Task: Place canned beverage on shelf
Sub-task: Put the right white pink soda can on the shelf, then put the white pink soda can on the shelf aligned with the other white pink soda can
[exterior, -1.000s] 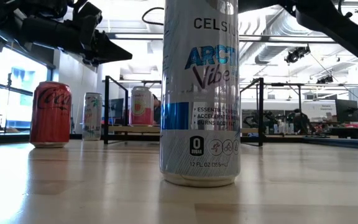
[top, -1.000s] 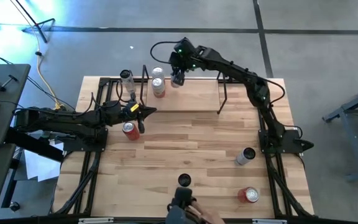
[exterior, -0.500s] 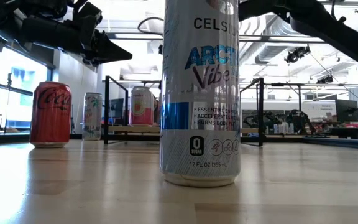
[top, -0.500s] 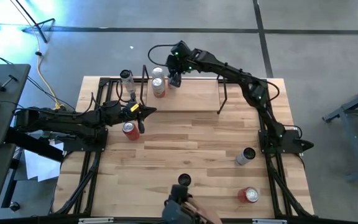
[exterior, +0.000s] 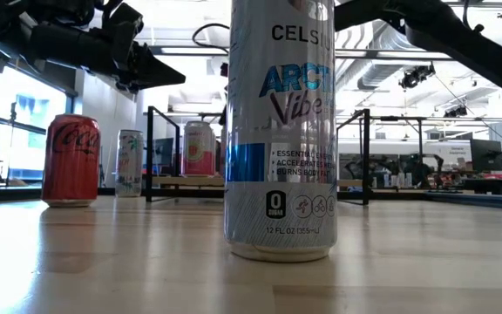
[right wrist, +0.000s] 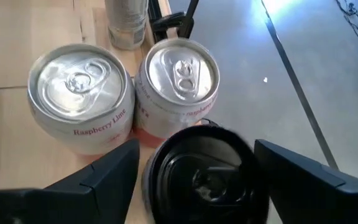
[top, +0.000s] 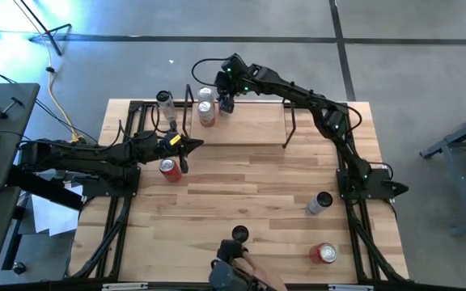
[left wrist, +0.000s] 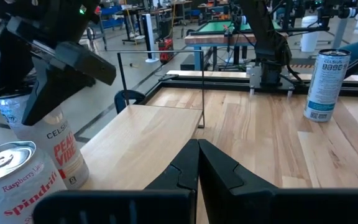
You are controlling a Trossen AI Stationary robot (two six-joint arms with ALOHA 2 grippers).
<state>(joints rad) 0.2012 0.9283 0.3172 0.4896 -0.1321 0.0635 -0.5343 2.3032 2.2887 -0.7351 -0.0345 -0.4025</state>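
Premises: open workshop, bright daylight.
Grey concrete floor point(top: 427, 48) with dark seams surrounds the bench. Large windows point(exterior: 7, 113) stand left in the low view; exposed ceiling ducts point(exterior: 382, 35) run overhead. A green-topped table point(left wrist: 213, 34) stands far off.

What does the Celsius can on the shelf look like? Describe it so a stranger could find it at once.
Find the shelf at the table's far edge; two cans stand at its left end, beside the open right gripper. The Celsius can is a third, black-topped one between that gripper's fingers. It is pale and lettered Peach Vibe, while the Spindrift cans beside it read Raspberry Lime.
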